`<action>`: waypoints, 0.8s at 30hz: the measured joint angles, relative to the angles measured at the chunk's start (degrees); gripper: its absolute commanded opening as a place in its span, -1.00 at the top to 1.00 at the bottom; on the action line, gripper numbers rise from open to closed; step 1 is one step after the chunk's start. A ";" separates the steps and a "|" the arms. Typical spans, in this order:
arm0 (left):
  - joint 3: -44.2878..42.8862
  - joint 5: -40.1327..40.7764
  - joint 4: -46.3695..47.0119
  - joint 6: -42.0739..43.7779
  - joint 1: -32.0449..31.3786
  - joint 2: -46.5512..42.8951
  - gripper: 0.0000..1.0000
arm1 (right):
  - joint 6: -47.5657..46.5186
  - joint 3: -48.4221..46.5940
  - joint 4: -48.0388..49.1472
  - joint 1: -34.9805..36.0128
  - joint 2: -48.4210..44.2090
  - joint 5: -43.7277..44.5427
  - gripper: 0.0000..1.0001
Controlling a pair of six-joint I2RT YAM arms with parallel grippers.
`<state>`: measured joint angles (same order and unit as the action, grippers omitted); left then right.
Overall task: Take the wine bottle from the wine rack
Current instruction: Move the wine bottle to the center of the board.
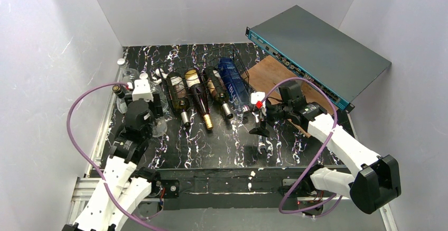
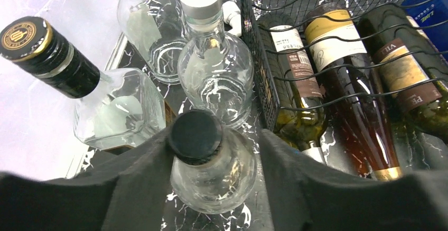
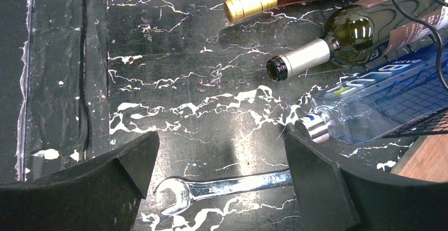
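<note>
Two robot arms work beside a wine rack [image 2: 262,91] on a black marbled tabletop [image 1: 222,146].
Three wine bottles [image 1: 199,94] lie in the rack. The left gripper [image 2: 215,136] stands open astride a black-capped clear bottle [image 2: 211,181]; the right gripper [image 3: 221,136] hangs wide open above a wrench [image 3: 222,186].

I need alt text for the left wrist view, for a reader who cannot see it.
The left hand straddles an upright clear bottle with a black cap. Three more clear bottles stand behind it. On the right, the black wire wine rack holds three wine bottles lying on their sides.
</note>
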<state>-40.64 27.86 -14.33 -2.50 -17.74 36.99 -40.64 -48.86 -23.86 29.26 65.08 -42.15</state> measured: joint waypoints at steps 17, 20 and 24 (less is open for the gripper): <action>-7.15 -3.67 -13.49 -7.69 0.04 -7.87 -0.97 | -0.07 0.02 0.00 0.00 0.00 0.11 -0.97; -9.77 -6.32 -17.14 -9.55 0.04 -9.40 -0.97 | -0.09 0.02 0.00 0.00 0.00 0.20 -0.97; -13.05 -10.71 -21.57 -12.48 0.04 -10.71 -0.97 | -0.09 0.04 0.00 0.00 0.00 0.22 -0.97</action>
<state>-53.69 17.15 -35.90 -14.98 -17.69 26.28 -40.73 -48.82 -23.86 29.26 65.08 -41.93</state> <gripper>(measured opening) 0.983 0.984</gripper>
